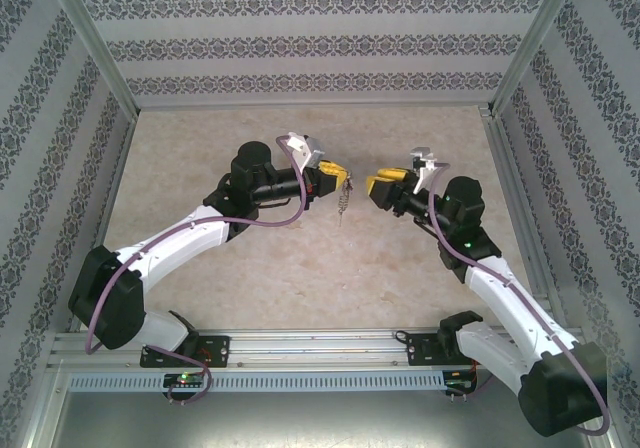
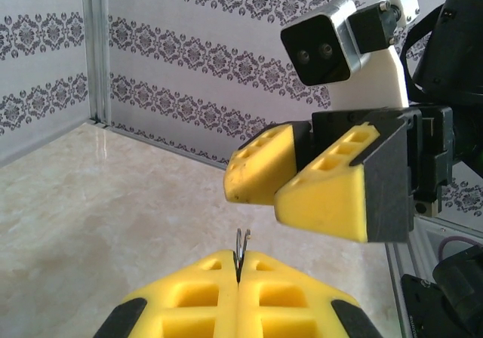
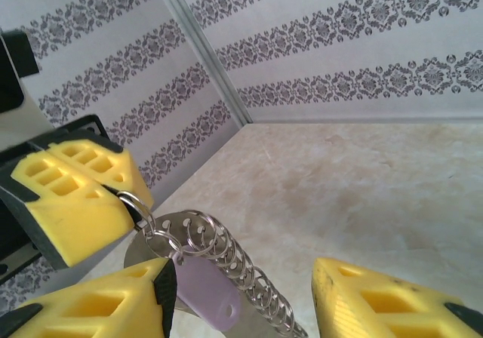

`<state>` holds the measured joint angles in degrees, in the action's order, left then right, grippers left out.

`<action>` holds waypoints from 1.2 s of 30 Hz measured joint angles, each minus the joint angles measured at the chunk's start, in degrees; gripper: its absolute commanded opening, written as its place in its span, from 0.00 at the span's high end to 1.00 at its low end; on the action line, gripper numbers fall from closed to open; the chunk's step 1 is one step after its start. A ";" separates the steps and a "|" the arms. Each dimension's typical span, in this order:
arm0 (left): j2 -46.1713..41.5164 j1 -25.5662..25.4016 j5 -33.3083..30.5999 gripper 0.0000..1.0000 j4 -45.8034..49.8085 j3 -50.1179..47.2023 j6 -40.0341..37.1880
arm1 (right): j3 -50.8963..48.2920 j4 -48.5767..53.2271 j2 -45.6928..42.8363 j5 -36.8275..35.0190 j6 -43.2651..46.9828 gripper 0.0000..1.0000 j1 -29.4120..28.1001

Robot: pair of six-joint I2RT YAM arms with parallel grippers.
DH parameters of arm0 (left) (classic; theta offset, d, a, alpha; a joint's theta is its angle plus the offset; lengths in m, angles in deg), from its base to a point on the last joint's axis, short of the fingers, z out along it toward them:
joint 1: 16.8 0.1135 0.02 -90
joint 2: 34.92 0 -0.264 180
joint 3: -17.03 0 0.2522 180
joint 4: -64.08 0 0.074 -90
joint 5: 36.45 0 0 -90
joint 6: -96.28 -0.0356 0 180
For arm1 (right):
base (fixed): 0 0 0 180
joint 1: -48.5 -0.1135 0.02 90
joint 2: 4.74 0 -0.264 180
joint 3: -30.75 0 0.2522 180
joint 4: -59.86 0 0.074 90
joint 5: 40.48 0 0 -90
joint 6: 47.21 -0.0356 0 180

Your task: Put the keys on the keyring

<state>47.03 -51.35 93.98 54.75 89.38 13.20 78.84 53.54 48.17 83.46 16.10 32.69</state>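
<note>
My left gripper (image 2: 238,266) is shut on the keyring (image 2: 241,246), a thin wire loop that sticks up edge-on between its yellow fingertips. In the right wrist view the keyring (image 3: 133,201) hangs from the left gripper (image 3: 139,202). Below it dangle a row of small linked rings (image 3: 230,259) and the key (image 3: 207,293), which has a lilac head over silver metal. My right gripper (image 3: 241,278) is open, its jaws still short of the key, and the left pad is still a little short of the lilac head. From above, both grippers (image 1: 343,176) (image 1: 375,186) meet mid-table with the chain (image 1: 345,205) hanging between them.
Bare beige marble tabletop (image 1: 300,268) lies below both arms. Patterned walls with metal corner posts (image 1: 95,58) close in the back and sides. The right arm's camera housing (image 2: 321,44) looms close in front of the left wrist.
</note>
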 measured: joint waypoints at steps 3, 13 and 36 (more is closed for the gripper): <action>0.00 0.00 0.07 1.00 -1.14 -0.61 0.76 | 0.00 -0.44 -0.11 0.83 -1.07 0.49 0.31; 1.36 0.42 2.10 1.00 -9.38 -2.21 7.43 | 1.01 -4.28 3.10 6.23 -3.21 0.49 0.33; 11.56 5.42 7.63 1.00 -34.60 -4.04 31.87 | 6.32 -19.85 16.17 12.50 -11.89 0.49 0.35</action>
<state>58.59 -45.93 101.61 20.15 85.33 45.07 85.16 33.69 64.34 95.96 4.21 33.04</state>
